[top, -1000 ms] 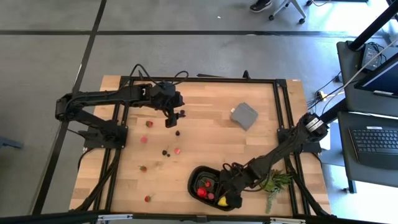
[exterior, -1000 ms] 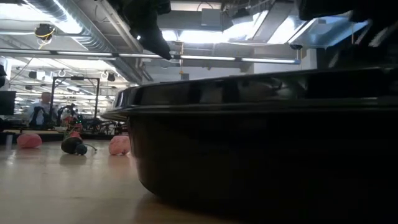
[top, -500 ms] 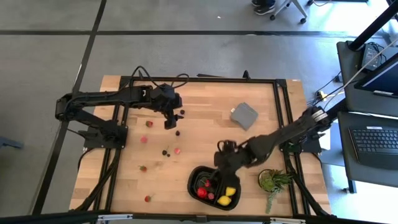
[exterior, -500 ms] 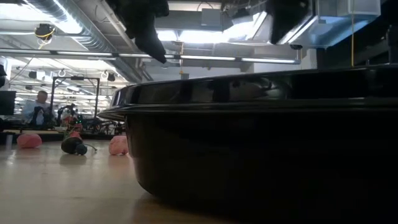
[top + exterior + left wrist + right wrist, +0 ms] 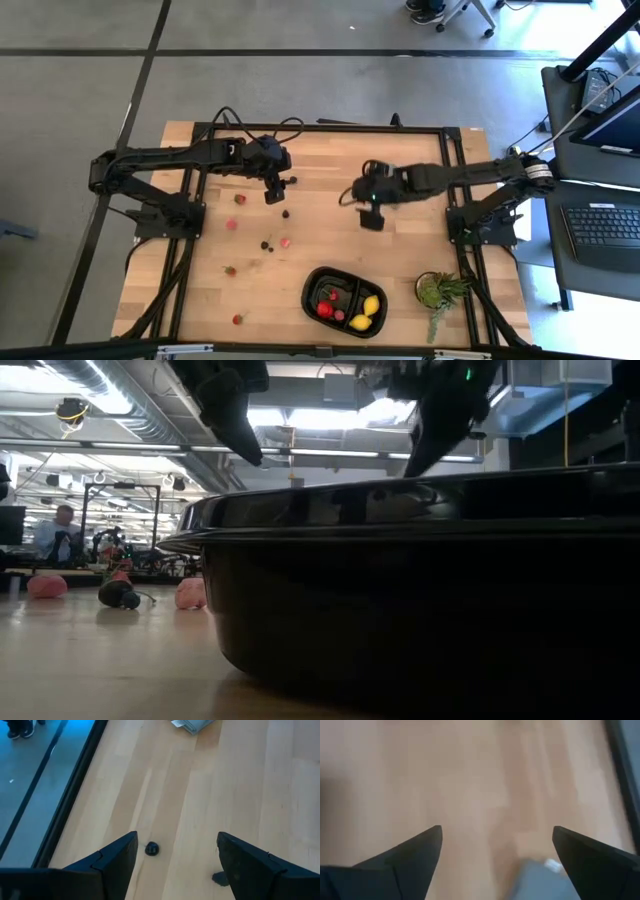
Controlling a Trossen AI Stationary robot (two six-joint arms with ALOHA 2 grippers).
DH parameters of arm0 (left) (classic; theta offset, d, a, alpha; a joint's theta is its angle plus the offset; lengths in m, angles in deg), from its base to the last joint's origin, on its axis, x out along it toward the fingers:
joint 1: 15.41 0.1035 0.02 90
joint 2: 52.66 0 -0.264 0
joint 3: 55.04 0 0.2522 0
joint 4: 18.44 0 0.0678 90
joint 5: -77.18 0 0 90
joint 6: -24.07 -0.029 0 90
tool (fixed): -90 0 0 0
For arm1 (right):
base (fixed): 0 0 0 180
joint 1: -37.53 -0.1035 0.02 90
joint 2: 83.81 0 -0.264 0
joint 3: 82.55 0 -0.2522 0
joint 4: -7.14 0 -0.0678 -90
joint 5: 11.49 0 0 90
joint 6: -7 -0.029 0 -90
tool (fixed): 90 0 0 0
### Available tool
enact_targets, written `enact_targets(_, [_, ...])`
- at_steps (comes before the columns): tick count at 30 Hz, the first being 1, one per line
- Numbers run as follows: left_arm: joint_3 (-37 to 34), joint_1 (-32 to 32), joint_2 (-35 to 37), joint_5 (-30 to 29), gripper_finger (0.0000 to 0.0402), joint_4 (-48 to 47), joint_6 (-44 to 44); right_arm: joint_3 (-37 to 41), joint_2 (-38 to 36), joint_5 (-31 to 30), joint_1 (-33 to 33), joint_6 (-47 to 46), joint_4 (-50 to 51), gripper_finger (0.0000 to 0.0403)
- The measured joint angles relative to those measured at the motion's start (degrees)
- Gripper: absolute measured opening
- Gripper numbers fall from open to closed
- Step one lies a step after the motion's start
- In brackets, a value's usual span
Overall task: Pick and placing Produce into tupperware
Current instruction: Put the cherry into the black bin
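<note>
Your right end effector (image 5: pixel 371 220) hangs wide and empty above the bare middle of the tabletop (image 5: pixel 330 170). Your left end effector (image 5: pixel 273 196) is parted, holding nothing, over a dark berry (image 5: pixel 151 849). The tupperware (image 5: pixel 313 278) sits near the front edge, holding a lemon (image 5: pixel 371 306) and red pieces (image 5: pixel 325 309).

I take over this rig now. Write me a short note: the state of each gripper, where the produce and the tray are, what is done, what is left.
Left gripper: open, empty, above a small dark berry at the table's far left-centre.
Right gripper: open, empty, above bare wood mid-table, beside the grey block.
Black tray: near edge, centre. Inside it: a yellow lemon, a second yellow piece and red pieces.
Done: those pieces are placed.
Left: loose red bits and dark berries on the table's left half are not yet in the tray.
</note>
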Motion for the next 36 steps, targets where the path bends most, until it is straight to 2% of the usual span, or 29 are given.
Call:
enact_targets(5, [0.0, 0.0, 0.0, 0.0, 0.0264, 0.0, 0.0, 8.3, -0.5, -0.2, 5.9, 1.6, -12.0, 0.0377])
enact_targets(11, [0.0, 0.0, 0.0, 0.0, 0.0264, 0.0, -0.1, 16.6, 0.3, -0.1, 10.5, -2.6, -21.9, 0.0372])
enact_targets(15, [0.0, 0.3, 0.0, 0.0, 0.0264, 0.0, -1.3, 20.0, 0.4, 1.3, 12.9, -5.7, -24.4, 0.0343])
enact_targets(20, [0.0, 2.8, -1.6, 0.0, 0.0264, 1.3, -2.0, 22.0, 0.4, 7.5, 14.0, -4.4, -32.2, 0.0289])
enact_targets(25, [0.1, 7.0, -7.8, 3.7, 0.0264, 4.1, -7.7, 22.2, 0.4, 7.7, 14.1, -2.0, -36.6, 0.0255])
enact_targets(29, [0.1, 10.0, -13.5, 4.0, 0.0264, 5.1, -10.7, 22.2, 0.4, 7.7, 14.0, -3.0, -36.1, 0.0244])
enact_targets(32, [0.1, 12.2, -17.4, 4.1, 0.0264, 6.3, -8.4, 22.2, 0.4, 7.7, 14.0, -3.1, -35.5, 0.0243])
enact_targets(36, [0.0, 14.3, -21.9, 5.3, 0.0264, 7.3, 0.4, 22.2, 0.4, 7.7, 14.0, -2.9, -35.5, 0.0243])
